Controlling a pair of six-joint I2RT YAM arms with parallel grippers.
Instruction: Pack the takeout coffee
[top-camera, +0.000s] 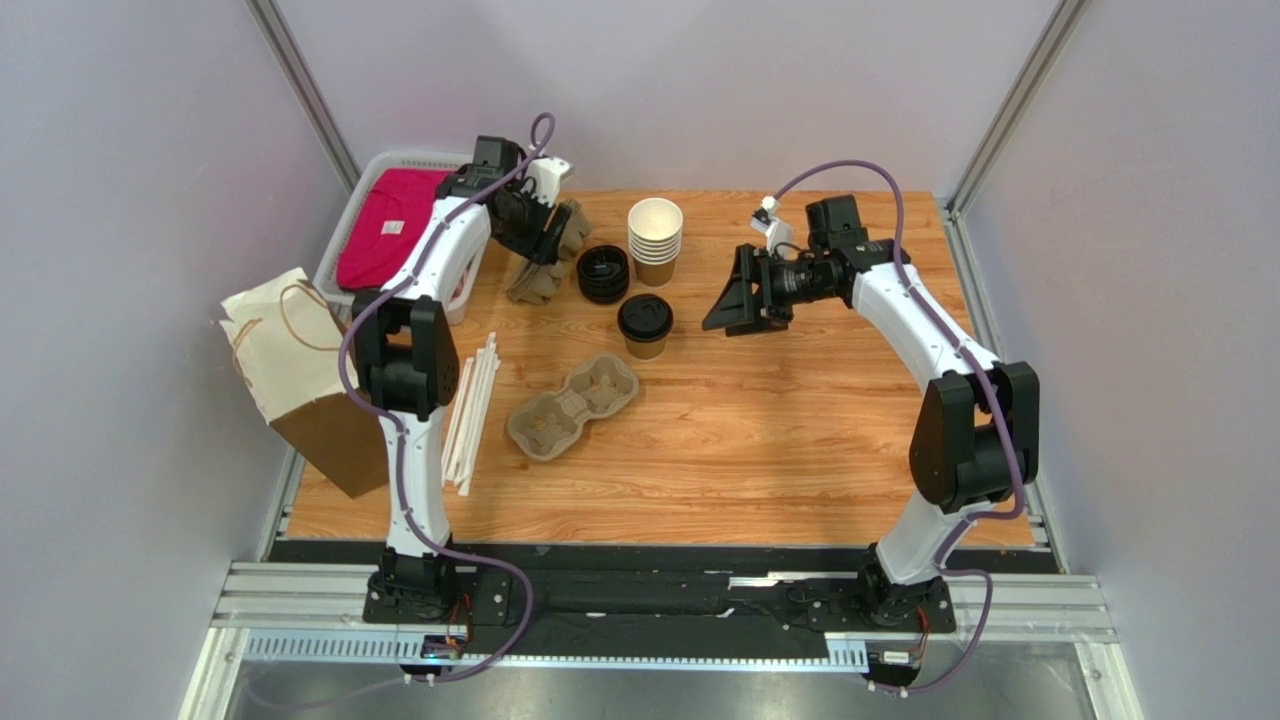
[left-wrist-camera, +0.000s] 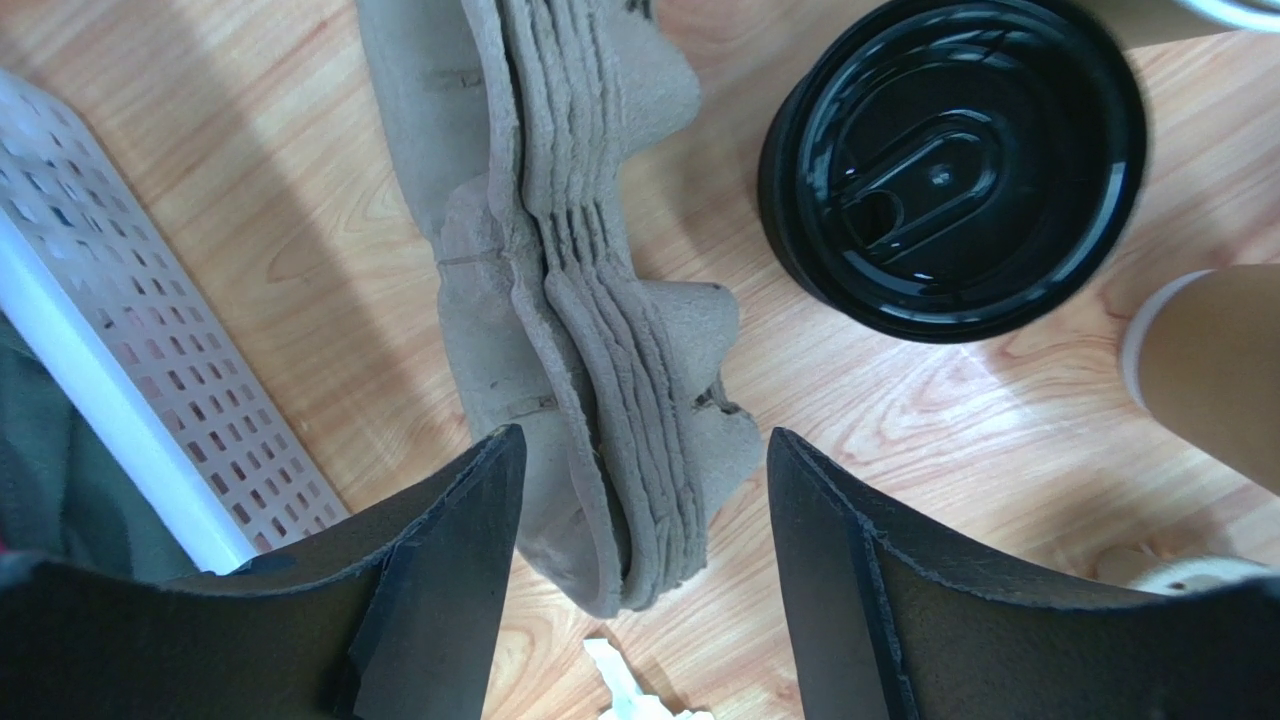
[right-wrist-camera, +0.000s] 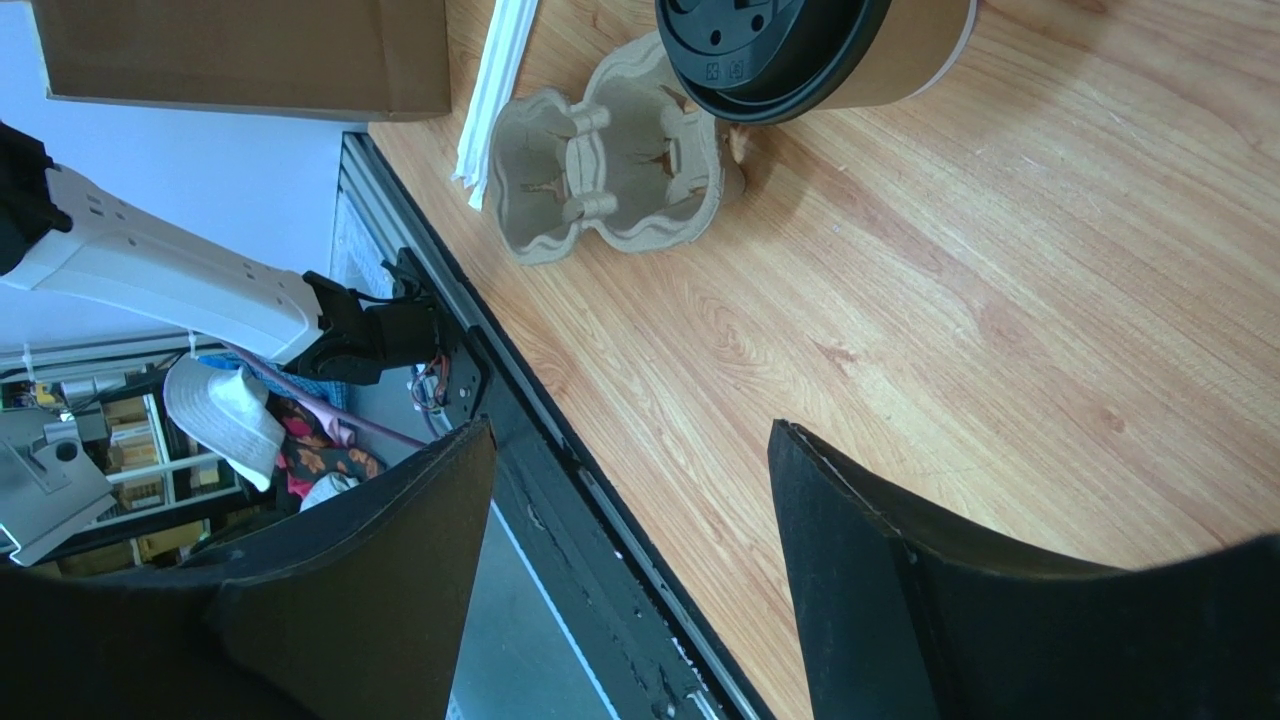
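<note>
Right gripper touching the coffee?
Apart. The top view shows bare table between the right gripper and the coffee; in the right wrist view the open fingers hold nothing.

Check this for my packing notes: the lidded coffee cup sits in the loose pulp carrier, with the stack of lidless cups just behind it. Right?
No. The lidded coffee cup stands on the table, apart from the loose pulp carrier, whose wells are empty, as the top view shows. The stack of lidless cups is just behind it.
</note>
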